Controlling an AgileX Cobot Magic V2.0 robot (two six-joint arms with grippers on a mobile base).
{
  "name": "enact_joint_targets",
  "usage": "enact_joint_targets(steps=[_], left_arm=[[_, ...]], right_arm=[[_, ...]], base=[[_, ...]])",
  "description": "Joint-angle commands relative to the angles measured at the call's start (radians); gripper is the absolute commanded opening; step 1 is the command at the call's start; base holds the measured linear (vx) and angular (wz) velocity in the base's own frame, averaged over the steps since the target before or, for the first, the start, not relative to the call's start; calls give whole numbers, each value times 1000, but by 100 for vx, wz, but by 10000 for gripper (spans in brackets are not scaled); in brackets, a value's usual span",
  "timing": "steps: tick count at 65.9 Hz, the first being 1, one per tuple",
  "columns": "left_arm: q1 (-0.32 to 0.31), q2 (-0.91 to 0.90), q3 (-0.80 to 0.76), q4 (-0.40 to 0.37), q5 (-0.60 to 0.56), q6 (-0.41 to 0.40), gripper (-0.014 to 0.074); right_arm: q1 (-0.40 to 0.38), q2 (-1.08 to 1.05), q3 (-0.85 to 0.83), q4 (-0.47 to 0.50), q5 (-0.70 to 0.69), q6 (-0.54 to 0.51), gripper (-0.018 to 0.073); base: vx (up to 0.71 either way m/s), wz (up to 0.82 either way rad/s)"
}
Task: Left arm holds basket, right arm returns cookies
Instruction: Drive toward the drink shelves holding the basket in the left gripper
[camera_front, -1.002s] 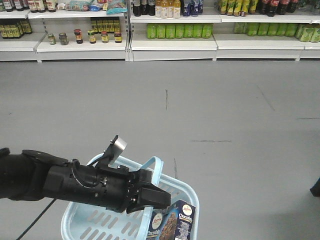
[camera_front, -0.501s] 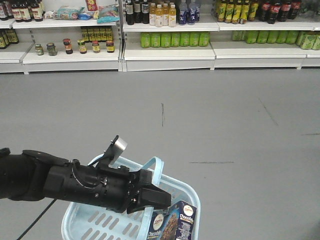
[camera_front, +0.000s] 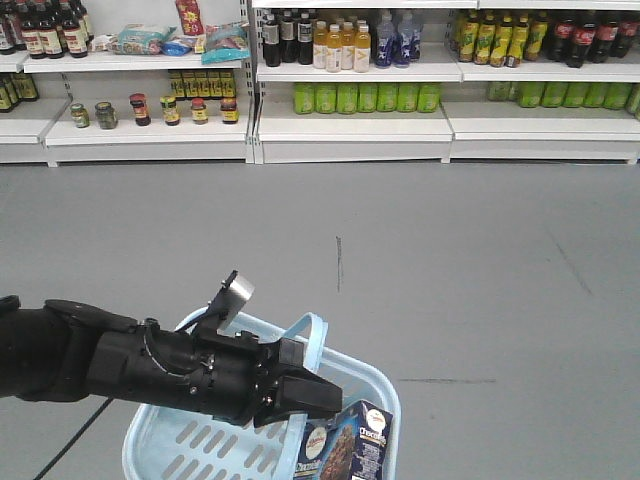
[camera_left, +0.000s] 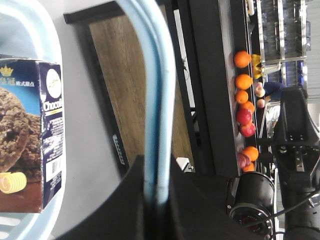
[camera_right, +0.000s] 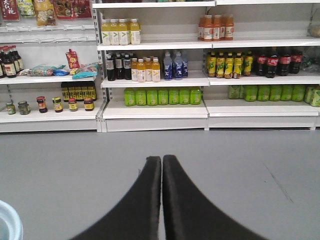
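The light blue basket (camera_front: 378, 378) hangs low in the front view from its loop handle (camera_front: 312, 328). My left arm (camera_front: 150, 368) reaches in from the left, and the left gripper (camera_front: 312, 396) is shut on that handle. In the left wrist view the handle (camera_left: 157, 90) runs straight down between the closed jaws of the left gripper (camera_left: 156, 175). The navy cookies box (camera_front: 345, 445) stands inside the basket at its near right corner, and its cookie picture faces the left wrist camera (camera_left: 30, 135). The right gripper (camera_right: 162, 159) is shut on nothing, level above the floor.
White store shelves (camera_front: 350, 125) line the far side, with bottles, jars (camera_front: 165, 108) and green drinks (camera_front: 360, 97). Grey floor lies between me and them. Sideways in the left wrist view are a row of oranges and apples (camera_left: 242, 80) and a wooden panel (camera_left: 117, 90).
The shelves have slid down and to the right in the front view and look nearer, so the base has moved. The left arm, basket and cookies box keep their places.
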Motion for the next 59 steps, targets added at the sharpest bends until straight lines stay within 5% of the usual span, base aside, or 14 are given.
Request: enact_joint_targets(steps=[1,59], left_arm=[[-5,-52,-20,-65,76,13,-6],[-5,-52,-20,-65,76,13,-6]], right_arm=[[0,-10,-1,-4,-78,-1,-8],[0,-10,-1,-4,-78,-1,-8]], base=[[39,10],[39,3]])
